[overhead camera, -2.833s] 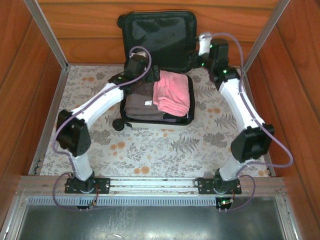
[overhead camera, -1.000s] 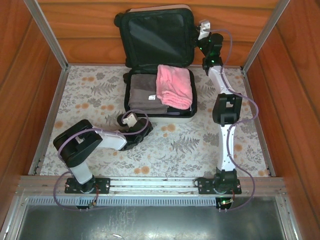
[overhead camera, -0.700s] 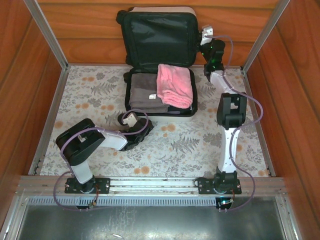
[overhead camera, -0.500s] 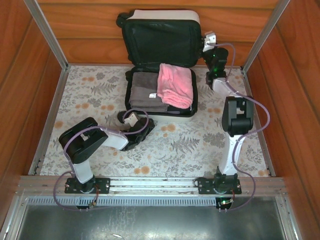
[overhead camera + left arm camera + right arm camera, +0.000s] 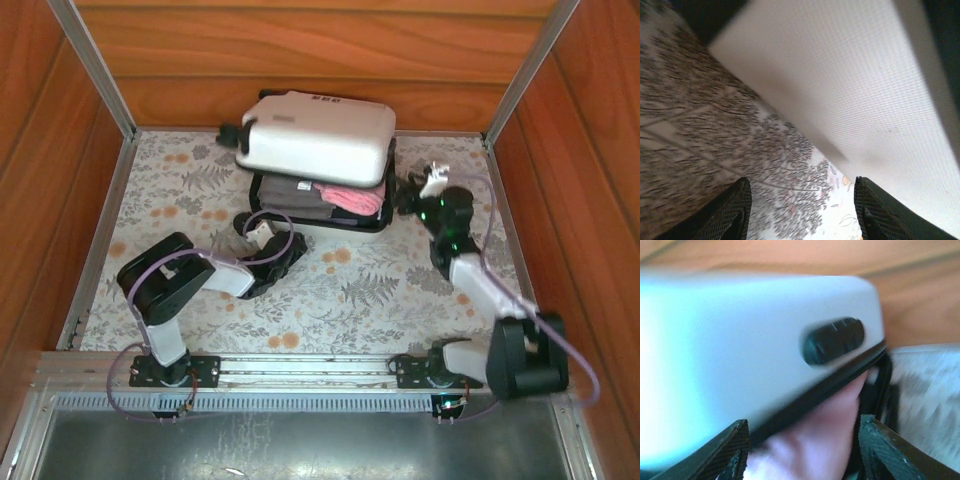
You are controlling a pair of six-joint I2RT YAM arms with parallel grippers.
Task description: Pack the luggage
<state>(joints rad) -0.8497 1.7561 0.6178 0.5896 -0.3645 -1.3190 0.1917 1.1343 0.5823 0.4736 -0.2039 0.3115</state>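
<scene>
On the floral table (image 5: 380,290) we record the luggage (image 5: 315,135) at twelve o'clock, its white lid down yet ajar over folded grey clothes (image 5: 300,187) and a pink towel (image 5: 355,196). We list the left gripper (image 5: 262,230) at the case's seven o'clock, beside what seems a wheel, fingers apart and empty. The right gripper (image 5: 432,183) sits at its four o'clock, likewise apart and empty.

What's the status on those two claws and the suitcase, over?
Left gripper open, empty, near luggage front. Right gripper open at its right side. Lid lowered, not flush; pink towel in the gap.
</scene>
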